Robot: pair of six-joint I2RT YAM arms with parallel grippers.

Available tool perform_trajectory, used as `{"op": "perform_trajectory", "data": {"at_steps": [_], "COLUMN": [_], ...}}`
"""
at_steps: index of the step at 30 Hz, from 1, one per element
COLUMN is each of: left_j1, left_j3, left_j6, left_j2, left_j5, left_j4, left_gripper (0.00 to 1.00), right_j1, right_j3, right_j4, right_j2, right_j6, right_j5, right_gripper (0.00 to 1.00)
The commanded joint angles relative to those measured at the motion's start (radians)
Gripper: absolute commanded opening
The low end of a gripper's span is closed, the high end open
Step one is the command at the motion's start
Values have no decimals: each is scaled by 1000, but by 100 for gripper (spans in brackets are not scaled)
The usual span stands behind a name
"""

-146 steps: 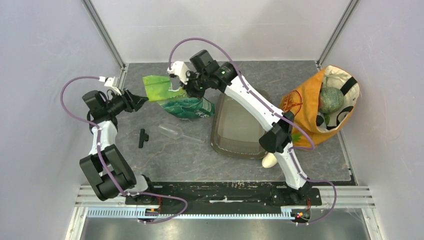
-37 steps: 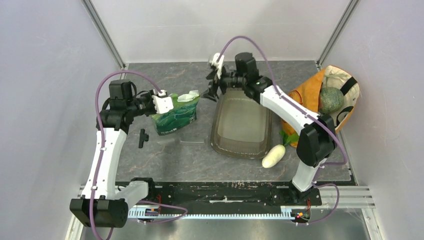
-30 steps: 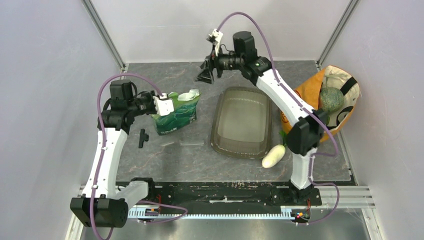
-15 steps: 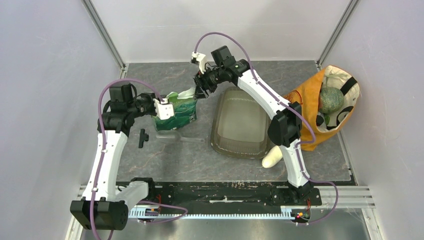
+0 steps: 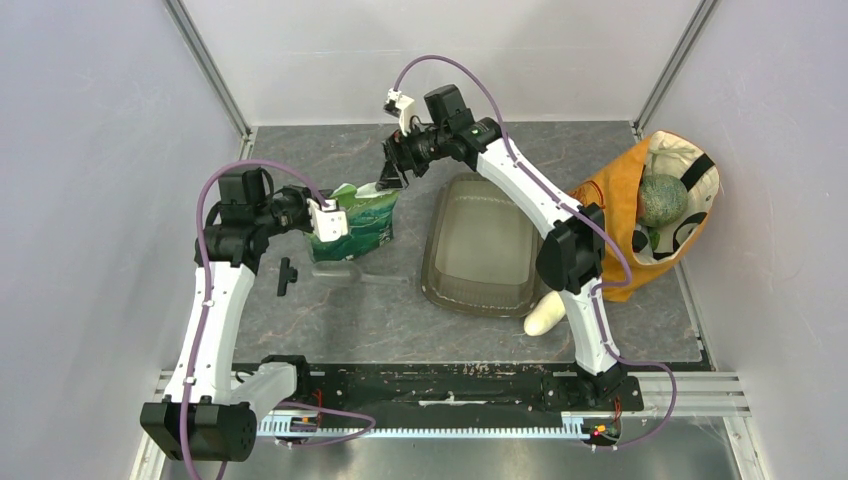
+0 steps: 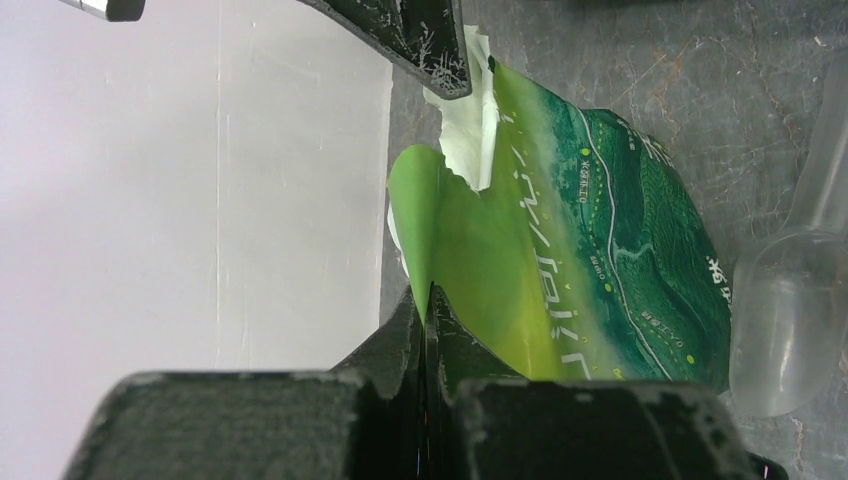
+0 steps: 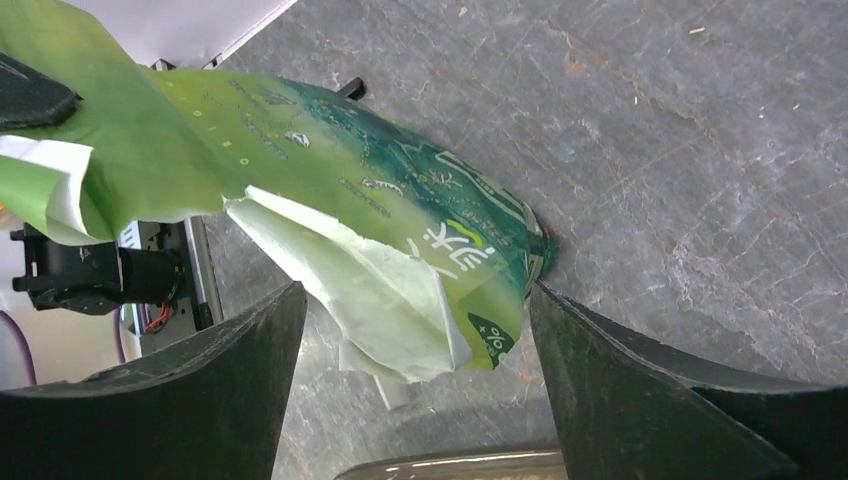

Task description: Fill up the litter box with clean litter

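The right pincer (image 5: 386, 174) has moved back to the green pouch (image 5: 358, 230), seemingly straddling its mouth.

Bench (image 5: 400, 330): dark grey slab, stone-like veining, matt, slightly rough, a few pale scratches.
Green pouch (image 6: 600, 260): printed film, glossy outside, creased. The inner lining is white and matt, ragged at the torn mouth.
Litter box (image 5: 430, 262): smoky translucent plastic, smooth, faint sheen.
Scoop (image 6: 790, 330): clear plastic, smooth.
Tote bag (image 5: 610, 190): orange woven cloth, cream lining, matt.
Right claw (image 7: 412, 300): fingers (image 7: 200, 400) black plastic, matt, fine-grained, one tip scuffed pale.
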Motion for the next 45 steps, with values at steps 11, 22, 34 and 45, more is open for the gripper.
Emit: {"op": "perform_trajectory", "data": {"at_steps": [11, 22, 34, 45], "left_j1": [-1, -1, -1, -1], "left_j3": [18, 23, 1, 105], "left_j6": [61, 60, 0, -472], "left_j2": [-18, -9, -18, -3], "left_j5": [67, 67, 41, 9], "left_j4": [69, 86, 165, 240], "left_gripper": [2, 2, 2, 51], "right_j1": [16, 71, 77, 60], "right_j3": [80, 105, 102, 47], "right_j4": [-61, -161, -58, 43], "right_j2": [34, 55, 6, 3], "right_j6": [-207, -379, -192, 79], "right_j5": [22, 131, 117, 40], "right_gripper": [73, 64, 0, 0]}}
